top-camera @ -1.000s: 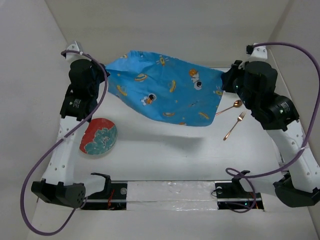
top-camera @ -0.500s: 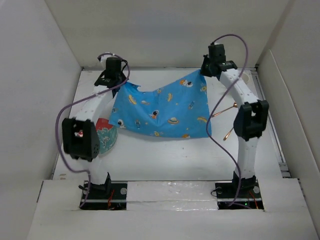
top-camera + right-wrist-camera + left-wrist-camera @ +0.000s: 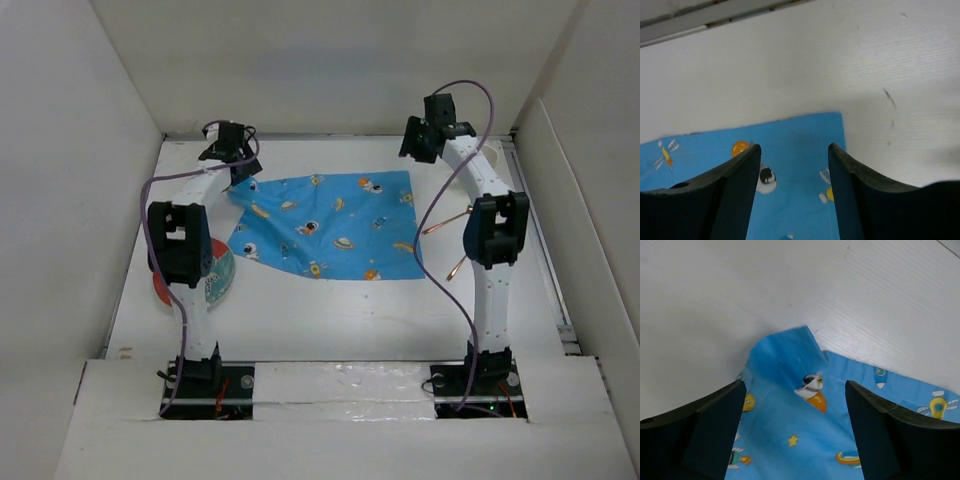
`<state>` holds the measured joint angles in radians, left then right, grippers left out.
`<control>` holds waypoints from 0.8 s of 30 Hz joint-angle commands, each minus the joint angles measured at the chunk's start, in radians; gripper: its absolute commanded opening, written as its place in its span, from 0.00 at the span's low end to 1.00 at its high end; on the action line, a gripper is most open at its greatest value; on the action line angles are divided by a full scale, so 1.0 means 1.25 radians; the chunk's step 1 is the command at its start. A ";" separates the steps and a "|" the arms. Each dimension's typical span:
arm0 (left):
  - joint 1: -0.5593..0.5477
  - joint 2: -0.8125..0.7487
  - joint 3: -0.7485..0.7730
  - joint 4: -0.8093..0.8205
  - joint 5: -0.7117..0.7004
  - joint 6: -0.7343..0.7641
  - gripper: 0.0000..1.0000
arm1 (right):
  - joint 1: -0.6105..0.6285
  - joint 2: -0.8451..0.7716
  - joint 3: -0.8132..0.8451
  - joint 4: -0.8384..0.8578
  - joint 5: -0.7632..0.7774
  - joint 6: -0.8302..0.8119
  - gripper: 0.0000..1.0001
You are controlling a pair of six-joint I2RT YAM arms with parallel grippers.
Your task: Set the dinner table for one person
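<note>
**Both jaws open over the far corners of the cloth**

I am counting one dinner table (image 3: 330, 320), one blue placemat (image 3: 325, 225), one plate (image 3: 222, 278), one spoon (image 3: 447, 222), one fork (image 3: 457, 268), and my own two grippers.

The dinner table is lying under everything as the big white surface. The placemat is lying spread across its far middle. The plate is sitting near the left edge, just off the placemat's near-left corner and partly hidden behind my left arm. The spoon and fork are lying to the right of the placemat, spoon farther back, fork nearer, both partly hidden behind my right arm.

My left gripper (image 3: 795, 385) is hanging over the placemat's far-left corner with its jaws standing wide apart and gripping nothing. That corner of the cloth is curling up in a small fold between my fingers (image 3: 715, 430).

My right gripper (image 3: 795, 146) is hanging over the far-right corner with its jaws parted less widely, also gripping nothing. That corner is lying flat on the table. The right gripper's fingertips are not touching the cloth; I cannot tell whether the left gripper's fingertips are.
</note>
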<state>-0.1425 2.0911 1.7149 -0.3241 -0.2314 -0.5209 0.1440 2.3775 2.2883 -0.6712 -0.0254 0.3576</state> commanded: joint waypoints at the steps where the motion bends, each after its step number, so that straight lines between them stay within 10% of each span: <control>1: 0.012 -0.189 -0.073 0.032 -0.019 0.035 0.76 | 0.033 -0.202 -0.172 0.069 -0.009 -0.023 0.59; 5: -0.017 -0.320 -0.240 0.078 -0.043 0.071 0.37 | 0.080 -0.414 -0.506 0.204 0.006 -0.010 0.00; 6: -0.028 -0.341 -0.300 0.078 -0.064 0.080 0.18 | 0.080 -0.447 -0.562 0.214 0.002 -0.004 0.00; 9: -0.037 -0.410 -0.415 0.076 -0.039 0.072 0.04 | 0.114 -0.562 -0.756 0.236 -0.010 0.015 0.00; 24: -0.076 -0.498 -0.576 0.061 0.078 0.077 0.00 | 0.284 -0.632 -0.903 0.171 0.041 0.051 0.01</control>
<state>-0.2173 1.5009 1.0027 -0.2501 -0.1486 -0.4385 0.4648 1.5726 1.1126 -0.4404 -0.0578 0.4053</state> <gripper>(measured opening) 0.004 0.010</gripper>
